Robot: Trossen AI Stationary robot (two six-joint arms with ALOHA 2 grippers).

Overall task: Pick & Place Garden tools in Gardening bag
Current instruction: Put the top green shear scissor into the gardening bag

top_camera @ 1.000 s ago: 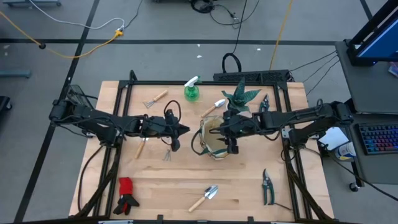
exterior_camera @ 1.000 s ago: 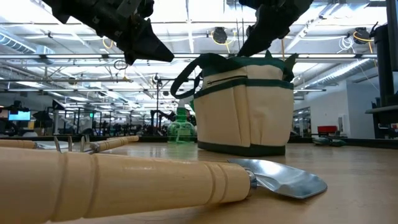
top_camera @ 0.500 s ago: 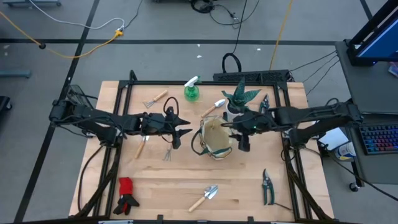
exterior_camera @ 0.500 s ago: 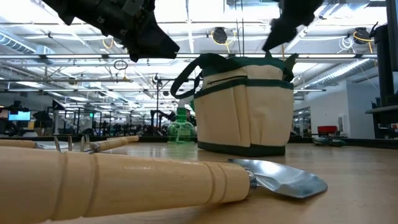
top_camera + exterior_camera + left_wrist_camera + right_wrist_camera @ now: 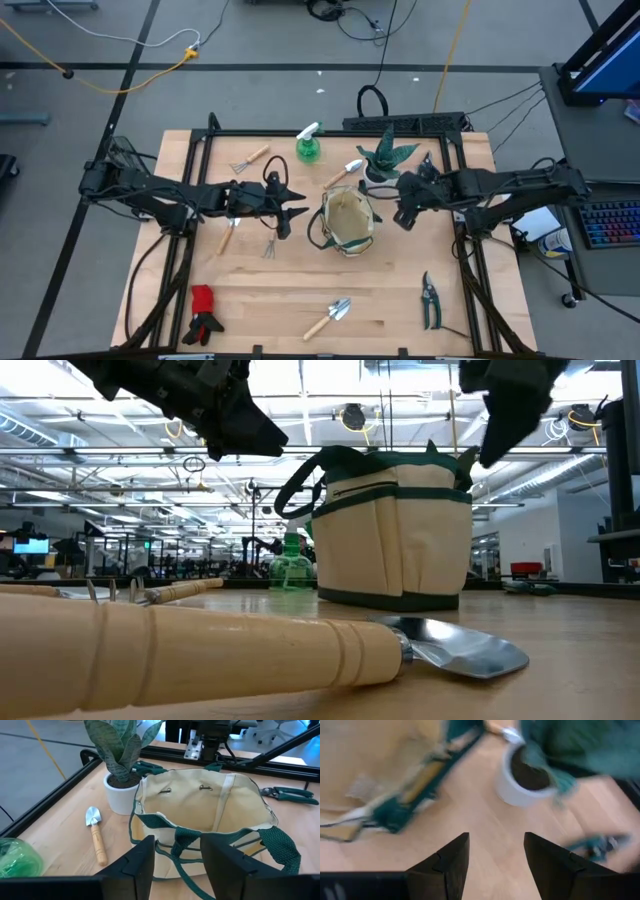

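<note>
The beige gardening bag (image 5: 347, 222) with green trim stands upright on its base mid-table, its mouth open (image 5: 210, 805). My left gripper (image 5: 300, 210) hovers open just to its left, touching nothing, with the bag's green loop handle (image 5: 190, 840) beyond its fingers. My right gripper (image 5: 402, 212) hangs open to the right of the bag, above bare wood (image 5: 495, 865). Garden tools are on the table: a rake (image 5: 248, 159), a green spray bottle (image 5: 309, 146), a trowel (image 5: 343, 172), a fork (image 5: 270, 245), another trowel (image 5: 329, 317), shears (image 5: 430, 298) and red-and-black gloves (image 5: 205, 313).
A spiky plant in a white pot (image 5: 388, 155) stands just beyond the bag, close to my right gripper. A second pair of shears (image 5: 424, 165) lies to the pot's right. A black frame (image 5: 330, 132) borders the table. Bare wood shows between the bag and the near trowel.
My right gripper has moved from above the bag's mouth toward the table's right edge and now hangs clear of the bag, still open. My left gripper has opened its fingers beside the bag and stayed in place. The bag has not moved.
</note>
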